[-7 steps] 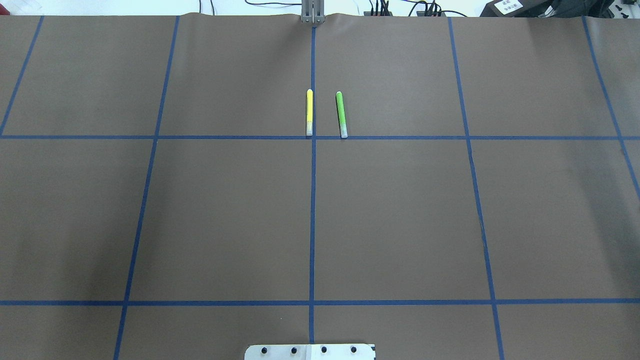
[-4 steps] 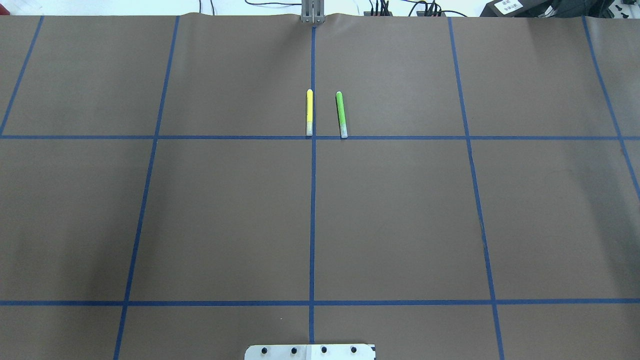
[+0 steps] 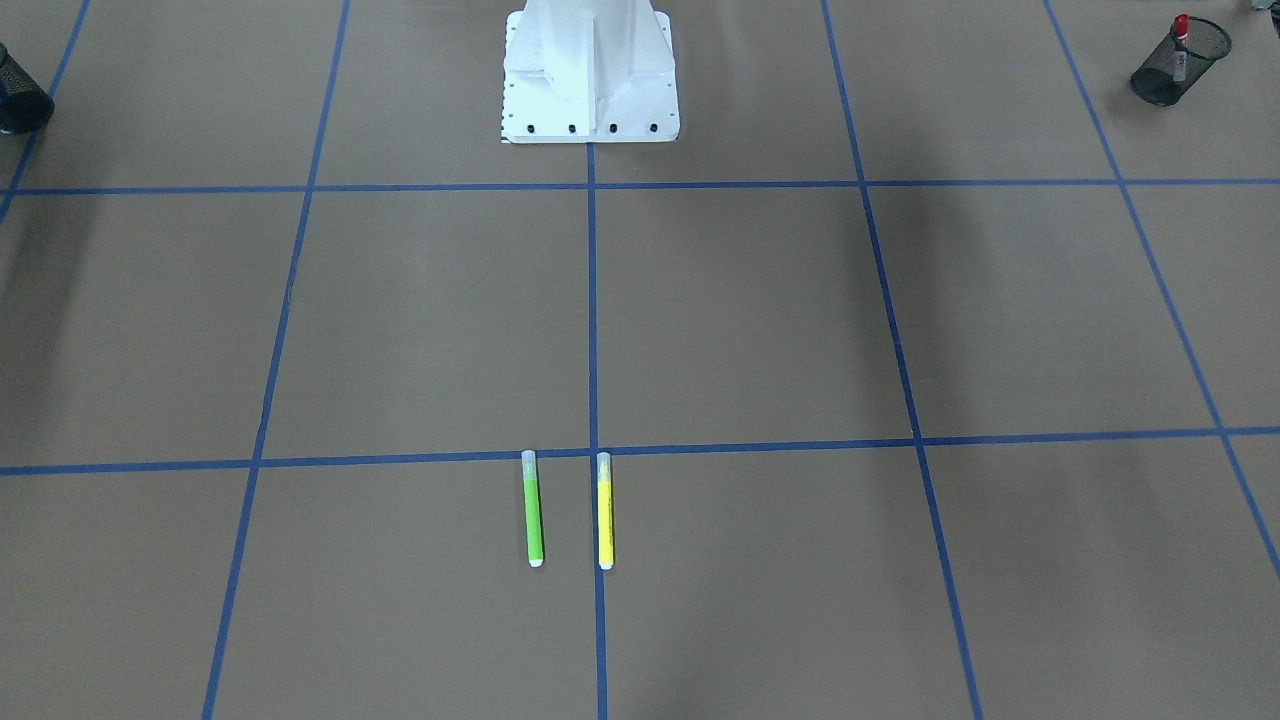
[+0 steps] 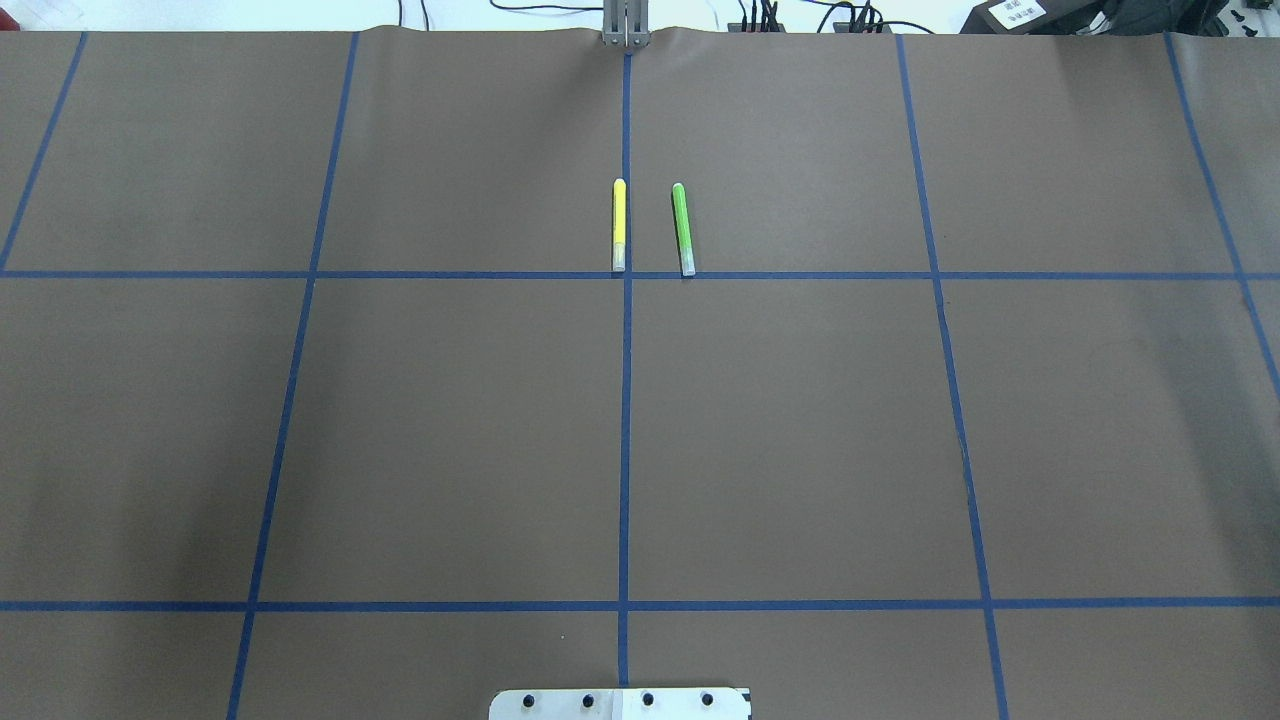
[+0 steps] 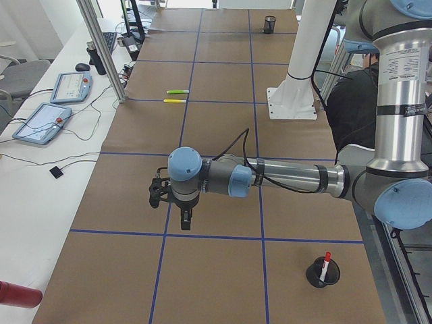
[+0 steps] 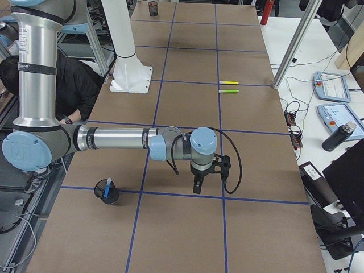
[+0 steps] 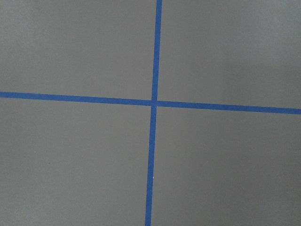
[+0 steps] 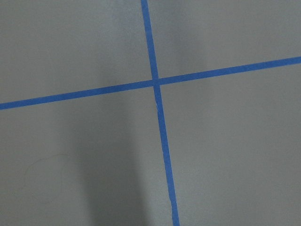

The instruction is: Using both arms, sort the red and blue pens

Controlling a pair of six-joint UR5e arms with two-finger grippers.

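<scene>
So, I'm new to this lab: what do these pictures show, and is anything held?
Two jointed robot arms work at a brown table gridded with blue tape. The side pictures show them: left pincer, right pincer, both hanging over the table, visibly holding nothing. The plain close-ups come from wrist cameras; two more cameras look down from behind and opposite. A yellow highlighter and green highlighter lie side by side. The red pen stands in a mesh cup, the blue pen in another mesh cup.
</scene>
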